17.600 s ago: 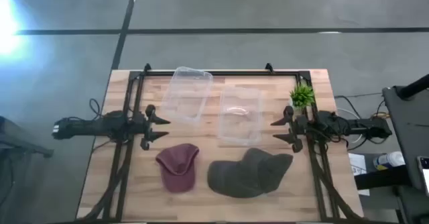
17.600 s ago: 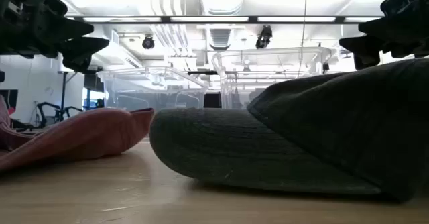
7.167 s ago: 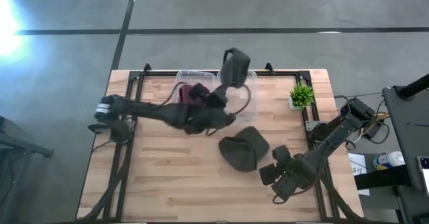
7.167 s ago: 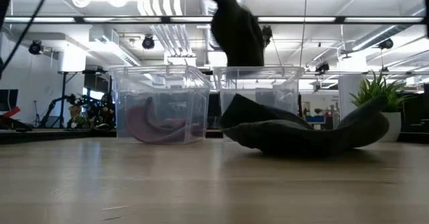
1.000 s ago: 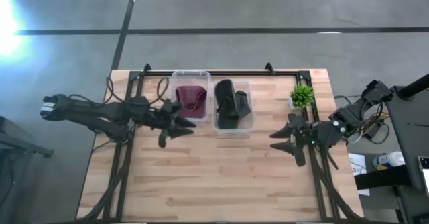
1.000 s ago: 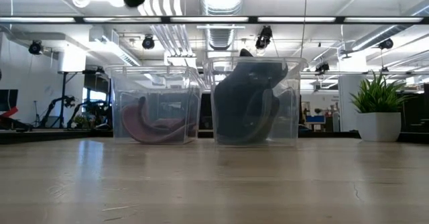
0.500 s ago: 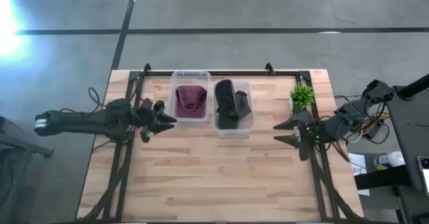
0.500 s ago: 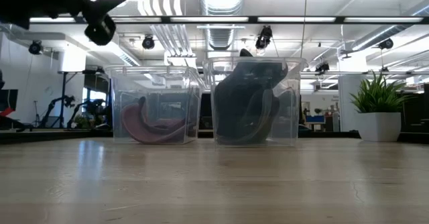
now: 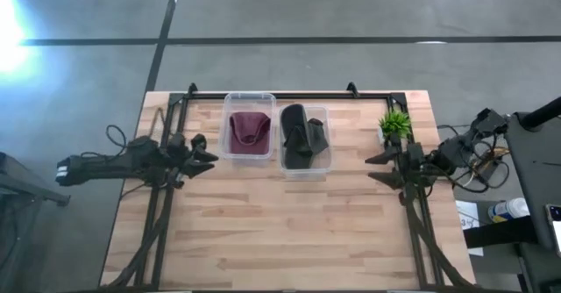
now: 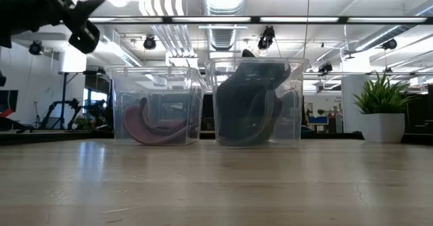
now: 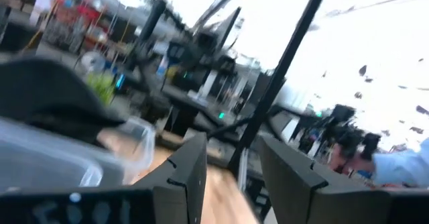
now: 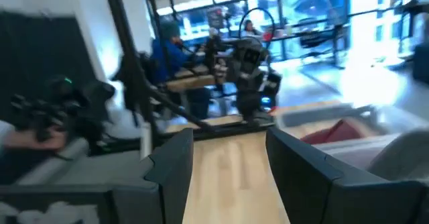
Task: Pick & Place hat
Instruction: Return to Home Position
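Observation:
A maroon hat (image 9: 249,132) lies inside the left clear bin (image 9: 248,101); in the low view the maroon hat (image 10: 152,122) rests on that bin's floor. A dark olive hat (image 9: 302,138) sits in the right clear bin (image 9: 323,113), standing up against its walls (image 10: 250,104). My left gripper (image 9: 209,155) hangs open over the table's left edge, left of the bins, touching nothing. My right gripper (image 9: 375,168) hangs open at the table's right edge, below the plant. Both wrist views show open fingers (image 11: 194,167) (image 12: 175,160) with nothing between them.
A small potted plant (image 9: 394,125) stands near the table's far right corner, close to my right gripper. A black frame rail (image 9: 272,94) runs along the far edge and down both sides. Bare wooden tabletop (image 9: 280,223) spreads in front of the bins.
My left gripper has drawn back from beside the maroon hat's bin toward the table's left edge. My right gripper has shifted a little toward the right edge and far side. Both hats have stayed in their bins.

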Robot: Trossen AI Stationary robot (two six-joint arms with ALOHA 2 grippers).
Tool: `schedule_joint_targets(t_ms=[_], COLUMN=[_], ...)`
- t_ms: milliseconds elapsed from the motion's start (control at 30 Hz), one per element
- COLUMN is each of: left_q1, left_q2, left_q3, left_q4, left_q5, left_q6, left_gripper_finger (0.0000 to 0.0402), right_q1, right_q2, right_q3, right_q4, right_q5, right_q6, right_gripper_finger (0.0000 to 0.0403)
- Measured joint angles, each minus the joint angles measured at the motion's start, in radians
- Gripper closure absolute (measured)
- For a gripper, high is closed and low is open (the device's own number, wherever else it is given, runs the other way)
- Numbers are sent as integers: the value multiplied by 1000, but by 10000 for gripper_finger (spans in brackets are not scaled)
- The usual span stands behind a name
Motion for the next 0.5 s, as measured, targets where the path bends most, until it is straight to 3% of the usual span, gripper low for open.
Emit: schedule_joint_targets(t_ms=[200,367,500], left_q1=[0,0,0], left_q2=[-54,-62,-62], left_q3=[-4,-4,-4], left_q4=[-15,-17,-41], left_q5=[-22,-30,-38], left_q6=[23,22,16], left_gripper_finger=[269,269,269], right_q1=[0,-24,-84], right_q2=[-145,-170,-191], right_q3=[-182,-302,-384], right_q4=[159,295,370], right_q5=[38,118,125], right_q6=[-28,-72,-25], right_gripper_finger=[221,222,223])
